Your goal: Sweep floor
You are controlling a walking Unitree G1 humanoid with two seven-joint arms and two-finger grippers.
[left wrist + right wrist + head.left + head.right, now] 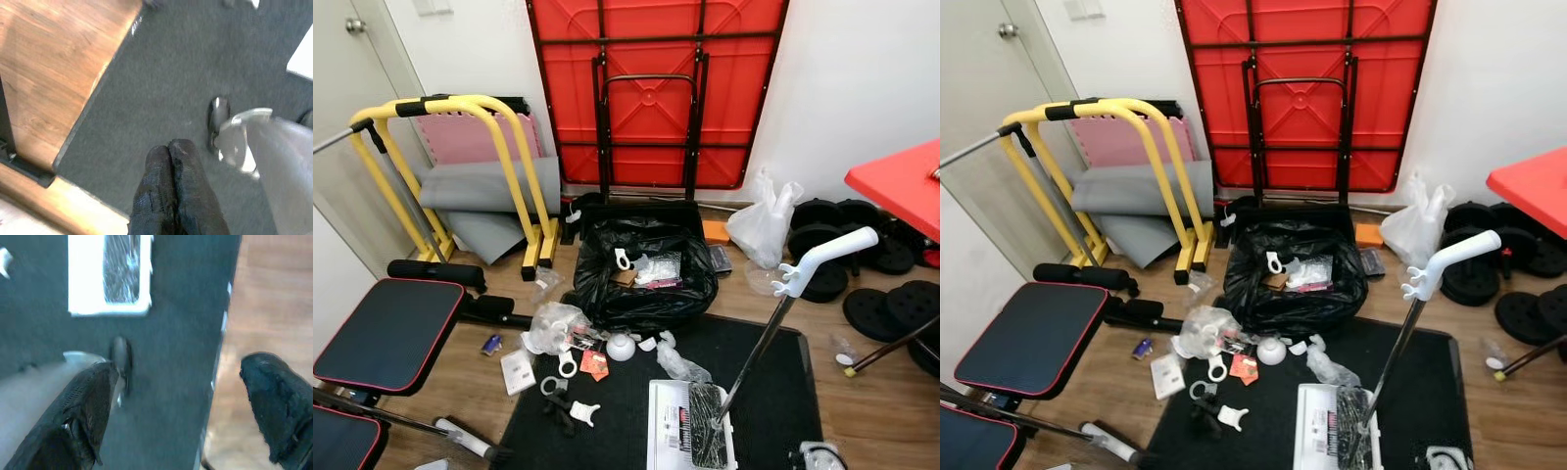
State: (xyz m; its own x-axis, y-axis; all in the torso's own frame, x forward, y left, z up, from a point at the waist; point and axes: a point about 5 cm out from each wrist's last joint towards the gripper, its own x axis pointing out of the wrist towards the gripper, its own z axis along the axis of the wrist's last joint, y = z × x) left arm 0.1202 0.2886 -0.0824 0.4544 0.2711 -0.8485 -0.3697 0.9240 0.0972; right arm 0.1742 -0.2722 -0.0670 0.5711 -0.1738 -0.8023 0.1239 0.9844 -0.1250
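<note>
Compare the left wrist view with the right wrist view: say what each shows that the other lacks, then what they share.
Left wrist view alone: the left gripper, fingers pressed shut, and a dark bar on the wood.
Right wrist view alone: the right gripper, fingers spread wide, and the flat white case with a dark, plastic-wrapped part in it.
Both: the dark mat meeting the wood floor, both blurred.

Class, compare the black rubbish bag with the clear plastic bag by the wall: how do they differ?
The black rubbish bag is dark and opaque; the clear plastic bag is pale and see-through. The black one gapes wide open, with litter inside; the clear one is bunched at the top. The black one is larger. Both stand on the wooden floor.
</note>
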